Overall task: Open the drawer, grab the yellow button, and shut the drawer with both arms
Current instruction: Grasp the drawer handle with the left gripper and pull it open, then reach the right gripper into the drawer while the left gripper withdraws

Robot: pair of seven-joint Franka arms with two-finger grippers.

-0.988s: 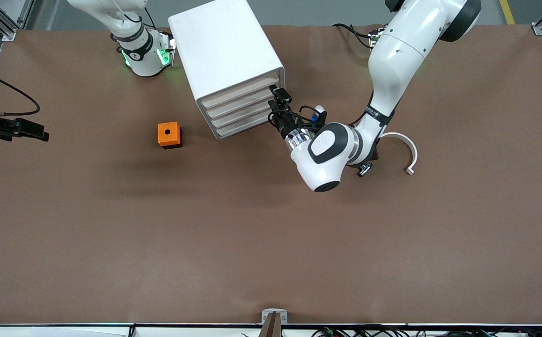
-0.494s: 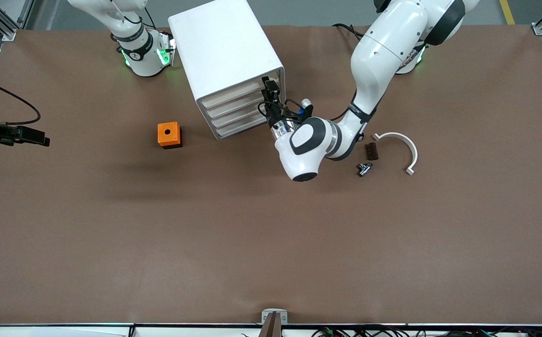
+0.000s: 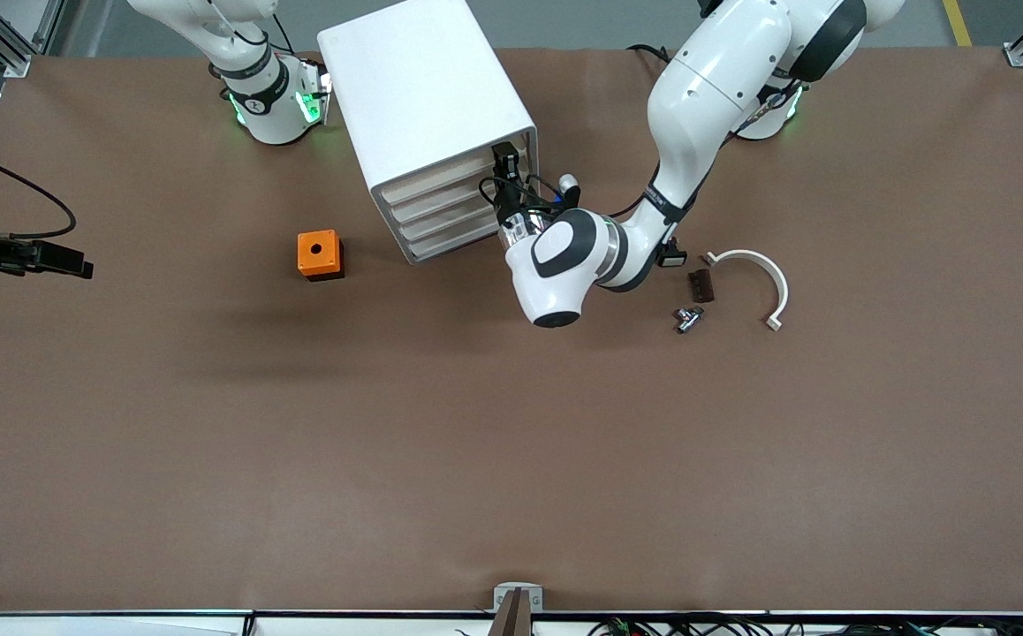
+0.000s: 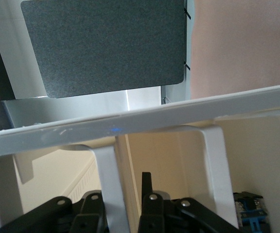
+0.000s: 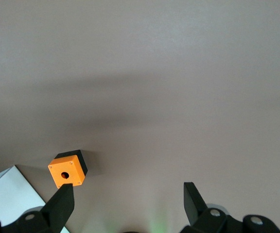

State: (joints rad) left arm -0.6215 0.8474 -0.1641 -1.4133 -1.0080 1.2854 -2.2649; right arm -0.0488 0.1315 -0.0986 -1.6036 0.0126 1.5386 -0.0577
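Left tool pinches the drawer handle: thin, rigid, smooth plastic; grip near one end. Right tool wide, waiting.

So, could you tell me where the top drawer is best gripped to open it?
Grip the drawer by its handle's thin flat crossbar, coming straight at the front. The left gripper is already there, with the crossbar between its fingers.
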